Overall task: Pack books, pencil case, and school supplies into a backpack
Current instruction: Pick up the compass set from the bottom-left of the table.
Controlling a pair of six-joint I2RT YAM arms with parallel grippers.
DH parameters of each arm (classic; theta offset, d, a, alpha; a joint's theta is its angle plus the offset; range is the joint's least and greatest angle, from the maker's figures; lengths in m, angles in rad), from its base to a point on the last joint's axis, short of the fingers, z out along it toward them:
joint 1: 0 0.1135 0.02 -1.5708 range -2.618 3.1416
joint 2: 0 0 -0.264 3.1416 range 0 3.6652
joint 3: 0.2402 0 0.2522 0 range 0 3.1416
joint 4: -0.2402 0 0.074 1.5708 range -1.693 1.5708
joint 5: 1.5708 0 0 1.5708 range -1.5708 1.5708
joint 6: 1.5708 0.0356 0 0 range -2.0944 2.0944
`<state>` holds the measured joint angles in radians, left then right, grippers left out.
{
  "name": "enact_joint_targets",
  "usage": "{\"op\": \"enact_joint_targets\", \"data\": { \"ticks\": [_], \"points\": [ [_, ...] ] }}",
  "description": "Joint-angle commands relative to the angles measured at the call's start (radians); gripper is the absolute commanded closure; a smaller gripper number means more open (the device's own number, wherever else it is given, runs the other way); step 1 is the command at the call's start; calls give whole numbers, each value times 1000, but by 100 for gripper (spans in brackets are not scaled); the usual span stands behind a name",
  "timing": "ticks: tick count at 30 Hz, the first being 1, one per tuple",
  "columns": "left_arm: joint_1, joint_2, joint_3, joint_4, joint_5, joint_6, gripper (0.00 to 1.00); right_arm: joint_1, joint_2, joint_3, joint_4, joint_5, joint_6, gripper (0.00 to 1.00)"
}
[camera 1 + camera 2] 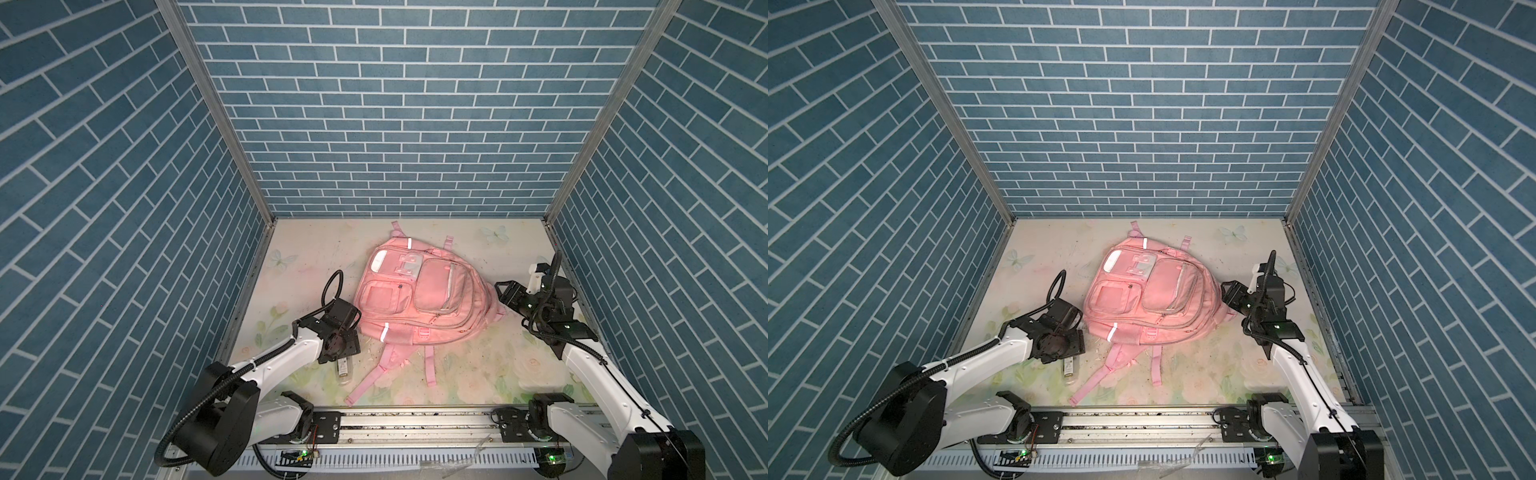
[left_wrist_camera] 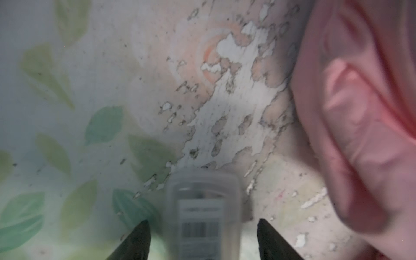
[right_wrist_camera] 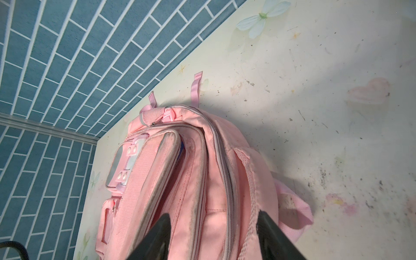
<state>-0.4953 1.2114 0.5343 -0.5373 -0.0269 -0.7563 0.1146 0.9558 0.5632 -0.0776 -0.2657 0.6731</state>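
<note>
Pink backpack (image 1: 419,299) on floral tabletop (image 1: 519,249)

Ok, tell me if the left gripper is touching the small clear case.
Apart. Left wrist view: the left gripper straddles the clear case, table showing either side.

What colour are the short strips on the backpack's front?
Reflective silver-white strips against the pale pink backpack; they show best in a top view.

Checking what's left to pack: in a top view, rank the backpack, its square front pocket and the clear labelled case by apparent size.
1. backpack
2. square front pocket
3. clear labelled case, partly hidden
</note>
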Motion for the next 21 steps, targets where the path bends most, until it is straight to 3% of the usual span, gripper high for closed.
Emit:
{"op": "enact_joint_targets", "data": {
  "ticks": [1,6,16,21],
  "points": [
    [-7,11,-37,26,6,-51,25,-2,12,-5,22,-5,-17,38],
    [-17,46,-45,45,14,-49,33,-2,20,-3,29,-13,-12,38],
    [-19,-59,-49,54,18,-61,64,-2,21,12,32,-35,-12,39],
    [-19,-65,-23,32,17,-56,66,-2,23,29,27,-52,-9,39]
  ]
}}
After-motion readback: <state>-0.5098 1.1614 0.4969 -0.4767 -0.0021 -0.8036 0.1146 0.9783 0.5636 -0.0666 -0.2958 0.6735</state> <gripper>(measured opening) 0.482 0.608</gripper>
